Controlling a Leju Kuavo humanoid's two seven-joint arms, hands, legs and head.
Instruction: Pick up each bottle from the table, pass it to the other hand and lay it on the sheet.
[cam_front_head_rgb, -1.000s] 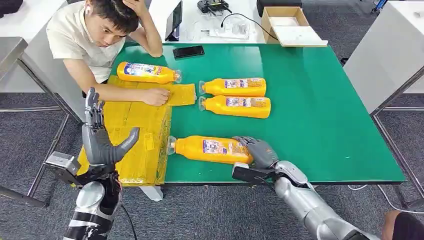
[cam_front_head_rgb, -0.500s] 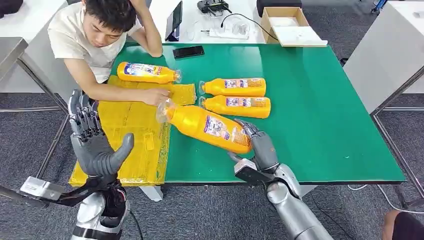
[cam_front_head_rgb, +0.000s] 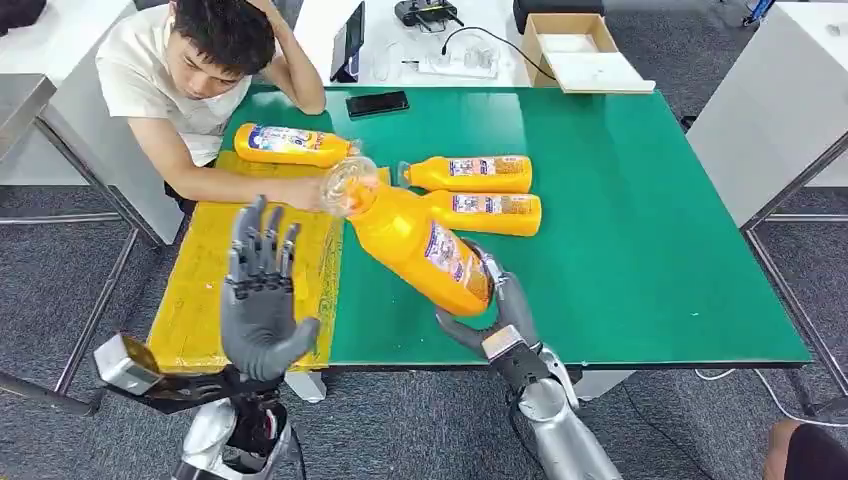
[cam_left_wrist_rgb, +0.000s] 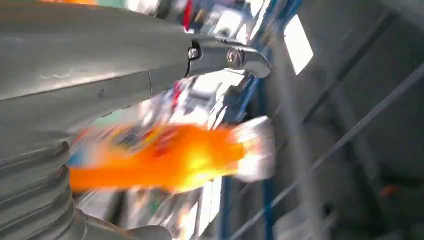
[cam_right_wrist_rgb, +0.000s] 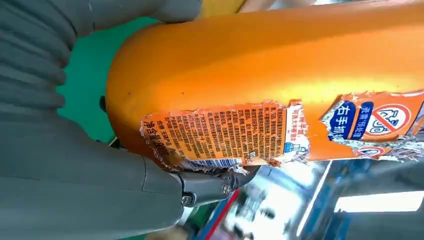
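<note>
My right hand (cam_front_head_rgb: 497, 318) grips the held bottle (cam_front_head_rgb: 420, 245) round its base end; the right wrist view shows the torn label facing the camera. A sec ago this bottle lay flat on the green table (cam_front_head_rgb: 650, 230) near the front edge. Now it's up off the surface, tilted, cap end pointing up & toward the person's forearm (cam_front_head_rgb: 215, 185). Left hand (cam_front_head_rgb: 262, 300) has come up too and moved in toward the middle: fingers spread, palm facing the bottle, holding nothing. It hangs over the yellow sheet (cam_front_head_rgb: 215, 290), apart from the bottle. The left wrist view catches the bottle as an orange blur, so it's prob. moving fast.

So: pick is done, handover is what's on now, I'd say. No contact betw. left hand & bottle yet.

Two more bottles (cam_front_head_rgb: 470, 173) lie side by side on the table beyond; another bottle (cam_front_head_rgb: 290, 143) lies at the sheet's far edge by the person. Plenty left to do.
</note>
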